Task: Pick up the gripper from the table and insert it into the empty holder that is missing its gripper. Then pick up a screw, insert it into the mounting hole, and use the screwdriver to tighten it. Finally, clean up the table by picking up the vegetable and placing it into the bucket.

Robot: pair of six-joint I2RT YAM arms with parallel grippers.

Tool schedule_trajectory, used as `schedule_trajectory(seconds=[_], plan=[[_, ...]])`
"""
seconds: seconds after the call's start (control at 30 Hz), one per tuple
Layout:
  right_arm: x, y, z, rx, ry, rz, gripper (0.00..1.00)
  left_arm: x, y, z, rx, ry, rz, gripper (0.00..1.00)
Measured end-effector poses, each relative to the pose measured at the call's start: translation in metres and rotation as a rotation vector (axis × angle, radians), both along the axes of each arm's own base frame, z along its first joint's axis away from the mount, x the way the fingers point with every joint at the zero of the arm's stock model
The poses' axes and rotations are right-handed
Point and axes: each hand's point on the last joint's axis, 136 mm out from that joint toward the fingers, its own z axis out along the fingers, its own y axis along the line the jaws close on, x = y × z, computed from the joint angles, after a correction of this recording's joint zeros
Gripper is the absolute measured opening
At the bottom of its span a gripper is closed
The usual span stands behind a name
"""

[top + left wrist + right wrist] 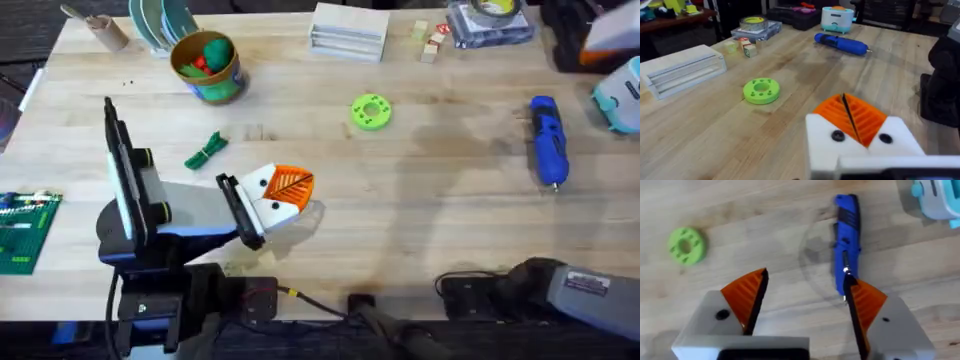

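My left gripper rests low over the table's near middle, shut, its two orange ribbed pads pressed together with nothing between them. The green vegetable lies on the wood just left of it. Farther back stands the bucket, yellow-rimmed, with green and red toys inside. The blue screwdriver lies at the right, and my right gripper hovers open above the screwdriver, with orange pads on both fingers. The loose gripper piece, empty holder and screw are out of view.
A green ring disc sits mid-table. Along the back edge are a white box, small cubes, a clear case with tape and stacked plates. A teal device stands far right, a green brick plate near left.
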Motion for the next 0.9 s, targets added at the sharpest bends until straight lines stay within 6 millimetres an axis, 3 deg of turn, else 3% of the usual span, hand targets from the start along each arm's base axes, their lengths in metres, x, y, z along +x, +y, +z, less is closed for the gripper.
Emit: schedule_trajectory(seconds=[0.23,0.27,0.37,0.57,0.73,0.9], plan=[[0.003,-0.052,-0.068,0.049,0.098,-0.116,0.950,0.000,0.000,0.000,0.001,-0.003,0.000,0.010],[0.005,-0.065,-0.091,0.061,0.149,-0.092,0.950,0.000,0.000,0.000,0.001,-0.003,0.000,0.010],[0.012,-0.071,-0.110,0.052,0.174,-0.030,0.949,0.000,0.000,0.000,0.001,-0.002,-0.001,0.010],[0.032,-0.085,-0.134,-0.033,0.189,0.056,0.950,0.000,0.000,0.000,0.001,-0.002,0.000,0.010],[0.046,-0.091,-0.143,-0.068,0.169,0.088,0.950,0.000,0.000,0.000,0.001,-0.002,0.000,0.010],[0.050,-0.088,-0.153,-0.056,0.169,0.155,0.951,0.000,0.000,0.000,0.001,-0.003,-0.001,0.010]])
